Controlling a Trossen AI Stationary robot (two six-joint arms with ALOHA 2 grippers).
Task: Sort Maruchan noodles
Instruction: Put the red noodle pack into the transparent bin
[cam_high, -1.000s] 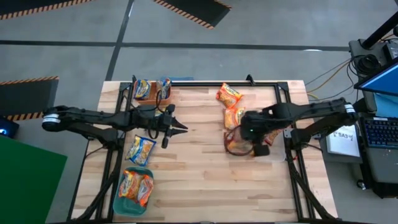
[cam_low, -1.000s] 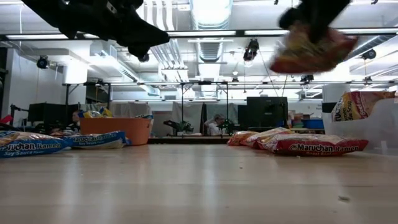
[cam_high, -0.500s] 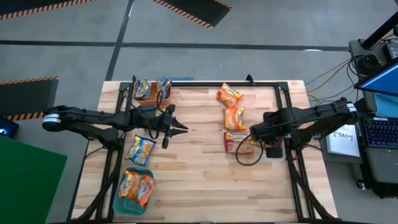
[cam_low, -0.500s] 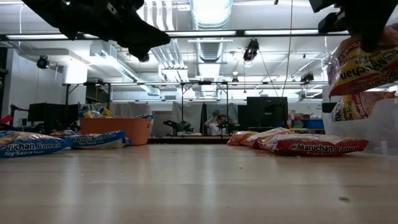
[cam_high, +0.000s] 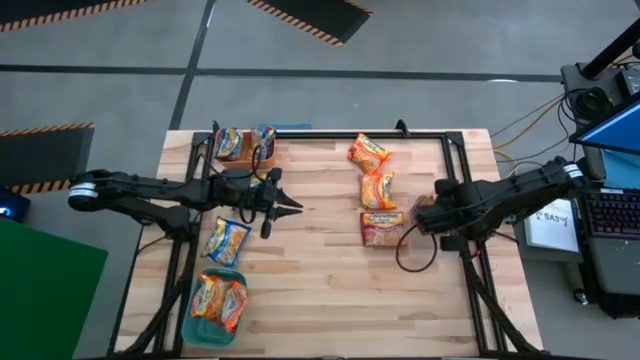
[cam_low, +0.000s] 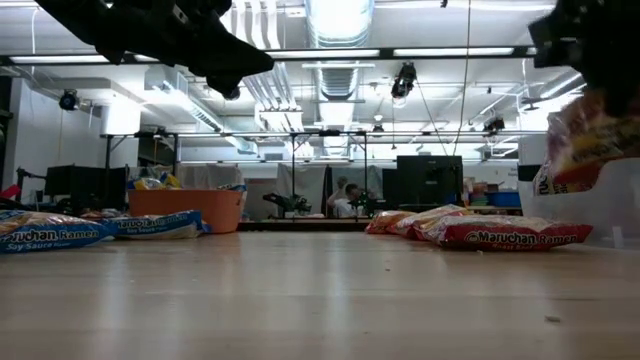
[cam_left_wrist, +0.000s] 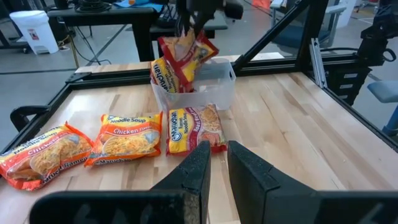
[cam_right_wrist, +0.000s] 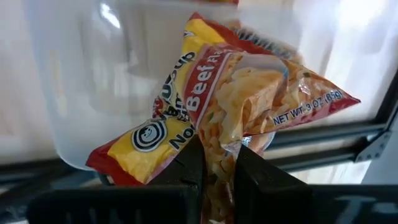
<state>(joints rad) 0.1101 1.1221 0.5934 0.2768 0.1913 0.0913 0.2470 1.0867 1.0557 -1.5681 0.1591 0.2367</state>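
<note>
My right gripper (cam_left_wrist: 194, 22) hangs at the table's right edge, shut on a red-and-yellow beef packet (cam_right_wrist: 217, 106) over a clear bin (cam_left_wrist: 214, 84). Another red packet (cam_left_wrist: 163, 76) leans upright inside that bin. In the high view, two orange packets (cam_high: 368, 153) (cam_high: 377, 188) and one red packet (cam_high: 382, 228) lie flat right of centre. A blue packet (cam_high: 226, 240) lies flat on the left side. My left gripper (cam_high: 290, 207) hovers left of centre, shut and holding nothing; the left wrist view shows only a thin slit between its fingers (cam_left_wrist: 214, 165). My right gripper pinches the beef packet between its two fingers at a crumpled spot near the packet's upper edge (cam_right_wrist: 219, 146), coming from above and pointing down. The packet hangs tilted below the fingers, lifted clear of the table, its lower end (cam_left_wrist: 183, 78) at the bin's opening.
An orange bin (cam_high: 245, 146) with blue packets stands at the far left. A teal bin (cam_high: 216, 305) with orange packets sits at the near left. Black frame rails run along the table's edges. Bare wood lies across the middle and near side.
My right gripper carried the beef packet from above the loose packets toward the table's right edge and came down over the clear bin. The packet stayed in its hold and hangs lower now. The red packet on the table lies uncovered.
</note>
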